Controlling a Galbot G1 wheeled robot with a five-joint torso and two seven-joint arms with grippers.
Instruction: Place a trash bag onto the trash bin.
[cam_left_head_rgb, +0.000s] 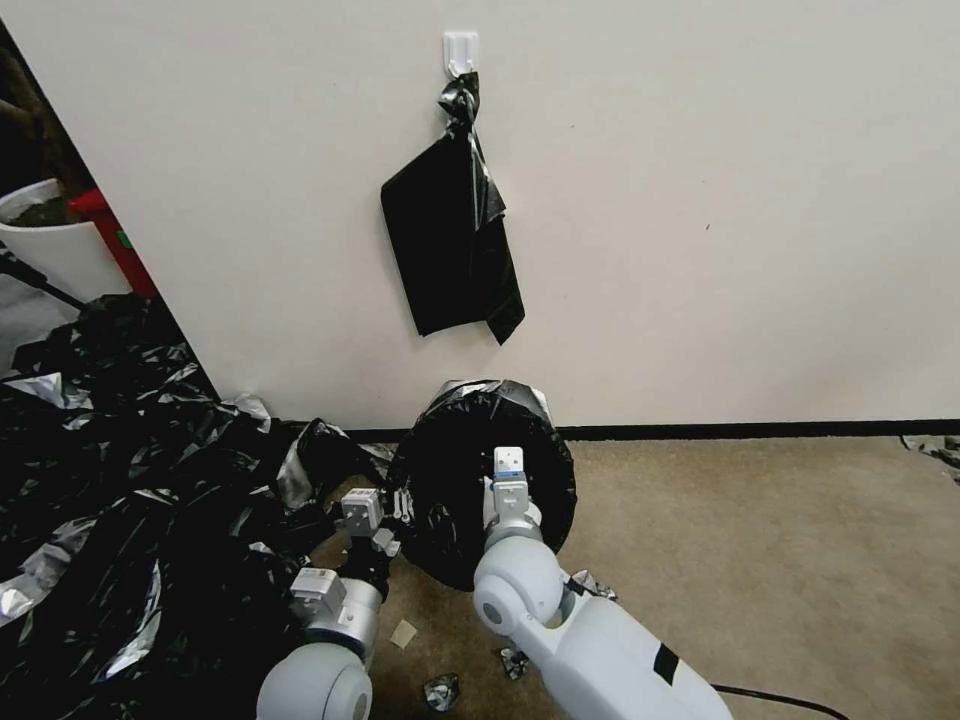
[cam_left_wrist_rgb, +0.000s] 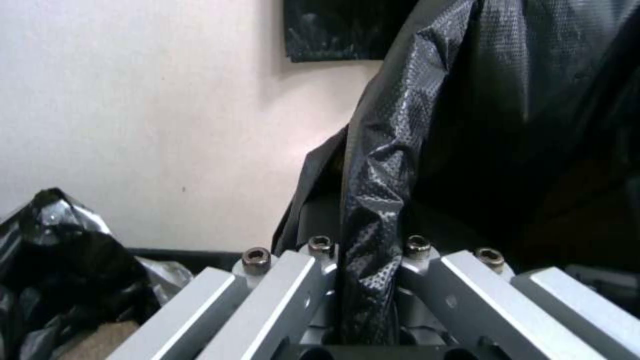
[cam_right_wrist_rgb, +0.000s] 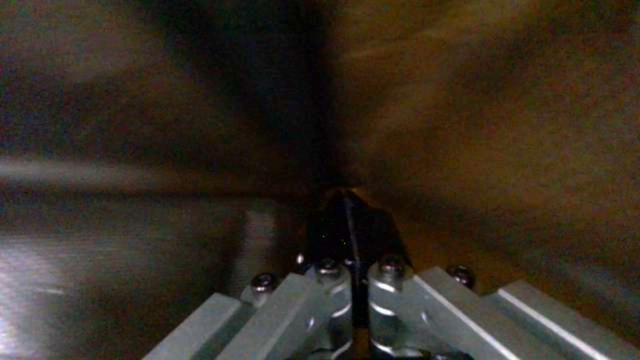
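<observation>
While only left gripper pinches trash bag (cam_left_head_rgb: 470, 470) (draped over bin): left gripper (cam_left_wrist_rgb: 363, 280) at edge, right gripper (cam_right_wrist_rgb: 351, 235) inside.

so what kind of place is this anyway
Probably a plain indoor room set up for bag-fitting trials: a bare white wall with a stick-on hook holding a black bundle, beige carpet, and a heap of black plastic on the floor.

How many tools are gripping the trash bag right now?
1. Left tool is shut on a fold at the trash bag's left side; right tool is shut on nothing, inside the bag.
</observation>
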